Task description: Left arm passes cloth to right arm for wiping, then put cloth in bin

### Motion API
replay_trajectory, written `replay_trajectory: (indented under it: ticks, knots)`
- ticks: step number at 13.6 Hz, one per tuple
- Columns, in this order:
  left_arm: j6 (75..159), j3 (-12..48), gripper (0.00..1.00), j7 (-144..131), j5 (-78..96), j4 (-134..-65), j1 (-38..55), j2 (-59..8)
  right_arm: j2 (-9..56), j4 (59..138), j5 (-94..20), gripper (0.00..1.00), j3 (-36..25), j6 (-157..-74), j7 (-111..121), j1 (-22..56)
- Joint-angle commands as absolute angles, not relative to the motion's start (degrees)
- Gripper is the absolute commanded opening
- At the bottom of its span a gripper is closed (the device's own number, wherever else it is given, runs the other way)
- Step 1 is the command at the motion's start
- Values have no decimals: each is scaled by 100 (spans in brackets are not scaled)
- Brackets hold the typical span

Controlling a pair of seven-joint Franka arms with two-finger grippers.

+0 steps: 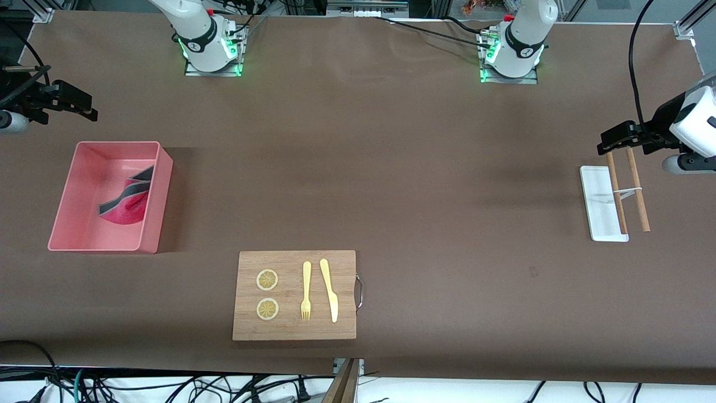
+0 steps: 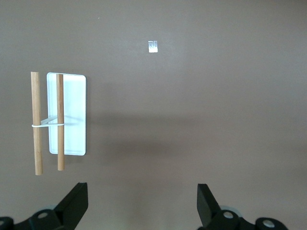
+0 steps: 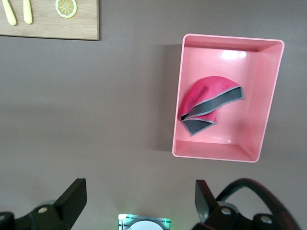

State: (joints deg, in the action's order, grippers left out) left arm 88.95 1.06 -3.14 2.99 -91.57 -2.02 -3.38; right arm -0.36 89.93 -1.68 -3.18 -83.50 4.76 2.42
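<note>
The cloth (image 1: 127,200) lies crumpled in the bin (image 1: 67,215), suggesting the task is done, so the empty right gripper (image 1: 67,103) and left gripper (image 1: 618,139) hang spread, clear of it.

Brown table (image 1: 391,168), pink bin (image 1: 67,224), cutting board (image 1: 293,324), white tray (image 1: 596,201), two wooden sticks (image 1: 637,190)

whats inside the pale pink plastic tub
Inside the pale pink rectangular plastic tub lies only a crumpled magenta-red cloth with a dark grey reverse side, resting on the floor against one long wall. The patch of floor under the cloth is covered and cannot be seen.
</note>
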Motion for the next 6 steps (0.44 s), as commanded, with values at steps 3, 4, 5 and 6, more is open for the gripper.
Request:
replay_trajectory:
  ticks: [3, 4, 5, 6]
  knots:
    - [8763, 141, 100, -272, 290, -9018, -220, -387, -35, 8851, -360, 100, -272, -8183, 457, 246]
    - [8763, 141, 100, -272, 290, -9018, -211, -387, -35, 8851, -360, 100, -272, -8183, 474, 246]
    - [8754, 141, 100, -272, 290, -9018, -211, -387, -35, 8851, -360, 100, -246, -8157, 475, 246]
    - [8754, 141, 100, -272, 290, -9018, -211, -387, -35, 8851, -352, 100, -194, -8052, 457, 246]
